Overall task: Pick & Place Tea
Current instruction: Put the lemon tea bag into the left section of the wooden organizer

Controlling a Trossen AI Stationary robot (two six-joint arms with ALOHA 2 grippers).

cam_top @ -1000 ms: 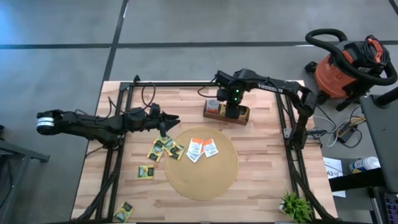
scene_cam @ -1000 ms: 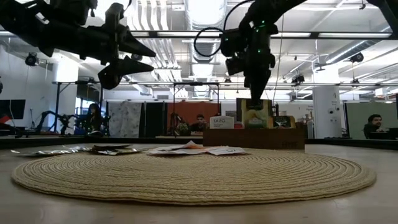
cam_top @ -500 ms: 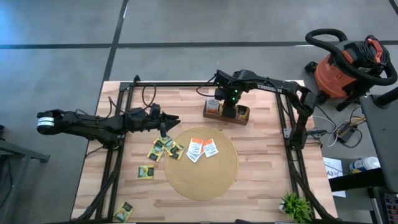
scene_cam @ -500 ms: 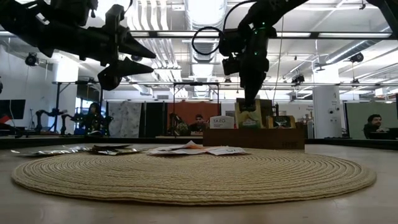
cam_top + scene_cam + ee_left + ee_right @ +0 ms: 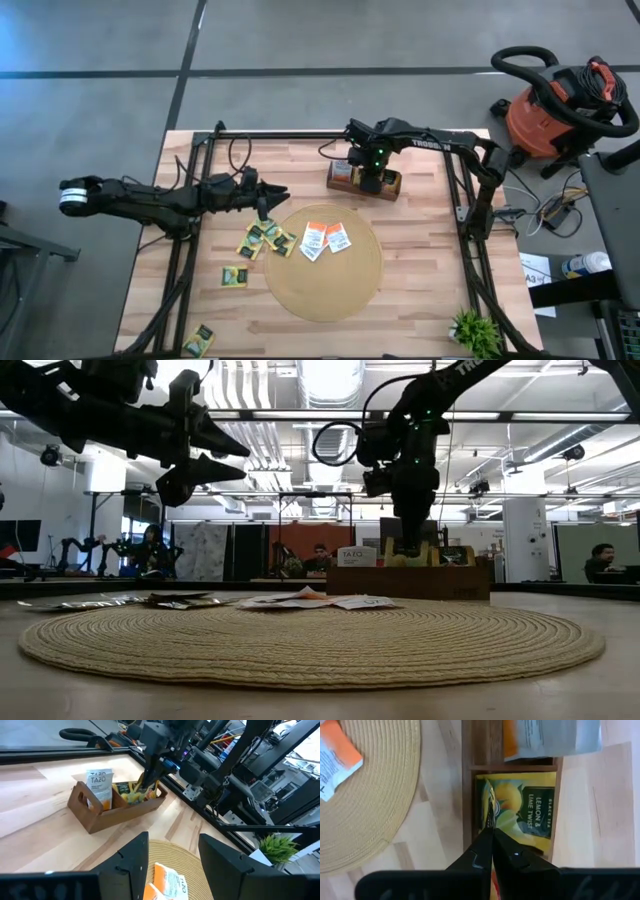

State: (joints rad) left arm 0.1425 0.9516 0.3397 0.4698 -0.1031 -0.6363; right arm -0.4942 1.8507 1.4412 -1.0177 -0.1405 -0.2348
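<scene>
The right gripper (image 5: 372,178) is reaching down into the wooden compartment box (image 5: 390,189) at the far middle of the table, its fingers (image 5: 492,845) pinched together on the edge of a yellow lemon tea sachet (image 5: 490,807) that is standing upright in the middle compartment, beside another lemon sachet (image 5: 530,810) lying flat in that same slot. A white sachet (image 5: 100,785) is standing in the neighbouring compartment. The left gripper (image 5: 170,865) is hovering above the table left of the round woven mat (image 5: 325,290), jaws partly open and holding nothing. Two orange-and-white sachets (image 5: 325,238) are lying on the far part of the mat, yellow-green sachets (image 5: 265,238) are sitting at its left edge, and two more (image 5: 235,277) are lying nearer on the bare wood. To finish this step cleanly, it looks best to lower the sachet fully between the dividers, then release straight and lift vertically so the paper isn't dragged back out or knocked against its neighbours.
</scene>
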